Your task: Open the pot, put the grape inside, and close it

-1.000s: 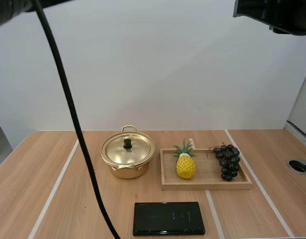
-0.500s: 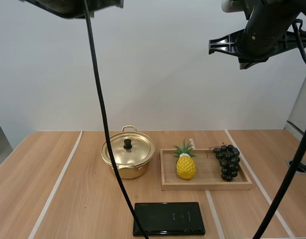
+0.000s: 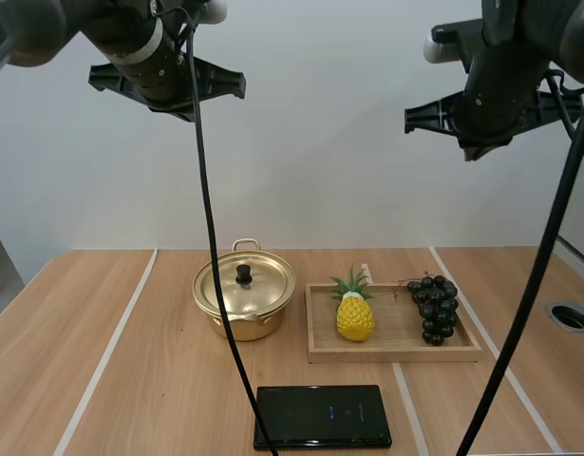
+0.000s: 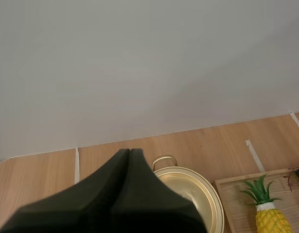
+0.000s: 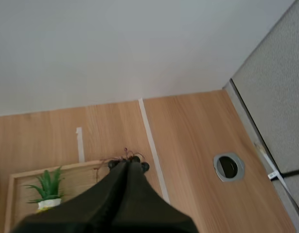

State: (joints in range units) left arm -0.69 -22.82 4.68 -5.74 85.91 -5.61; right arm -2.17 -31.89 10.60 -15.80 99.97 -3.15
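- While both arms hang high above the table (image 3: 102,361), neither touches anything: the left gripper (image 4: 130,151) has its fingers pressed together into one dark wedge, holding nothing.
- The right gripper (image 5: 126,162) is likewise pressed together and empty. Judgement: the task is at its start, with no step done.
- A flat black slab (image 3: 322,416), possibly a phone, lies well below both grippers on the side toward the arm bases, between the two. It plays no part in the task.
- The pot (image 3: 244,302) sits far below the left gripper and just ahead of its tips. Its lid (image 3: 244,285) is on, with the black knob (image 3: 243,275) upright at centre. Judgement: that arm is stationed over it to take the lid off, and the fingers must spread before they can take the knob.
- The wooden tray (image 3: 394,353) lies just beside the pot, toward the right gripper.
- On the tray, the pineapple (image 3: 354,313) stands at the end nearer the pot.
- The grapes (image 3: 434,306) lie at the tray's other end, well below the right gripper and just past its tips. Judgement: that arm is placed to fetch them.
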